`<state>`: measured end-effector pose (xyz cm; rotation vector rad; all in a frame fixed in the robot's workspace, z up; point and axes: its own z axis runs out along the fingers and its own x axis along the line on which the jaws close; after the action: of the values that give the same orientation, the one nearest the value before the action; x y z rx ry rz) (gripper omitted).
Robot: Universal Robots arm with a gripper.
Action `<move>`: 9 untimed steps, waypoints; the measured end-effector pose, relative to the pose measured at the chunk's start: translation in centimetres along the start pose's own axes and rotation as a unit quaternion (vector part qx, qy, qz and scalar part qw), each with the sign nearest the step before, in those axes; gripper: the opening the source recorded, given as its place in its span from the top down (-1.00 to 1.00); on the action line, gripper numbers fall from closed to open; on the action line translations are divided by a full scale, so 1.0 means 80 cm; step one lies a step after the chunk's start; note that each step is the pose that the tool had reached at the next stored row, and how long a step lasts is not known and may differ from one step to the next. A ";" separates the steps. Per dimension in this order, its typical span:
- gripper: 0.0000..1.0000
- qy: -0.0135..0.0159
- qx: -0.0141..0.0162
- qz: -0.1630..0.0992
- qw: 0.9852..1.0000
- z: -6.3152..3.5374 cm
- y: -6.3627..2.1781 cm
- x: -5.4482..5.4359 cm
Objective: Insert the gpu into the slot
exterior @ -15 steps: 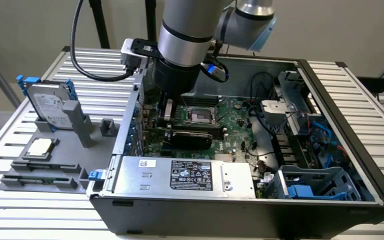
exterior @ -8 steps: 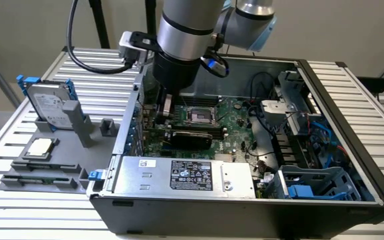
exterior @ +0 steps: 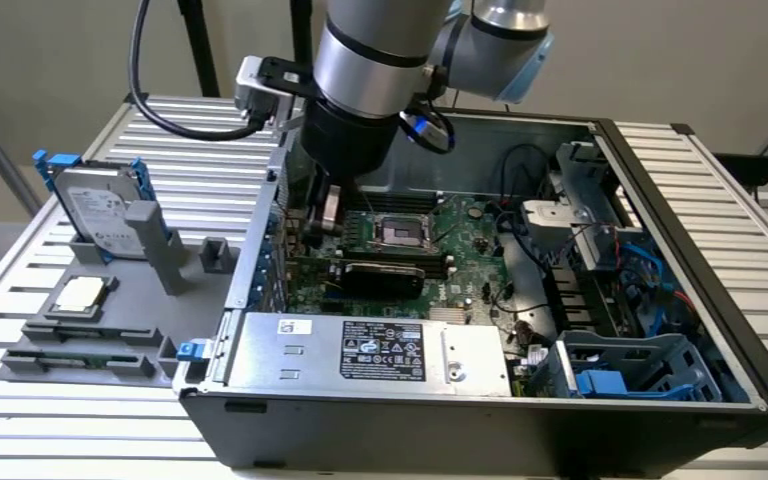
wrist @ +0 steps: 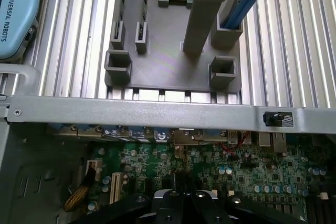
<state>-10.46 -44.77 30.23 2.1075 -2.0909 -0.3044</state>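
Reaching down into open computer case (exterior: 424, 430), end effector (exterior: 320, 232) clenched, fingertips pressed together above green motherboard (wrist: 247, 166), nothing seen between them. gpu (exterior: 381, 275) stood upright on board just beside end effector, on side toward silver power supply (exterior: 371, 350). Arm hid board behind end effector. gpu's underside hidden, so seating in slot could not be told.

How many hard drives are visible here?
1. The hard drive stands upright in the gray fixture on the exterior view's left, outside the computer case. More may be hidden inside the case's drive cages.
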 end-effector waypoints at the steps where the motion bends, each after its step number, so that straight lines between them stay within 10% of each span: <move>1: 0.79 0.000 -0.003 0.000 1.000 -0.001 0.000 0.000; 6: 0.79 0.000 -0.018 0.000 1.000 -0.003 0.002 -0.004; 9: 0.79 0.000 -0.022 0.000 1.000 -0.003 0.003 -0.005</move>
<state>-10.65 -44.35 30.50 2.0834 -2.0648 -0.3470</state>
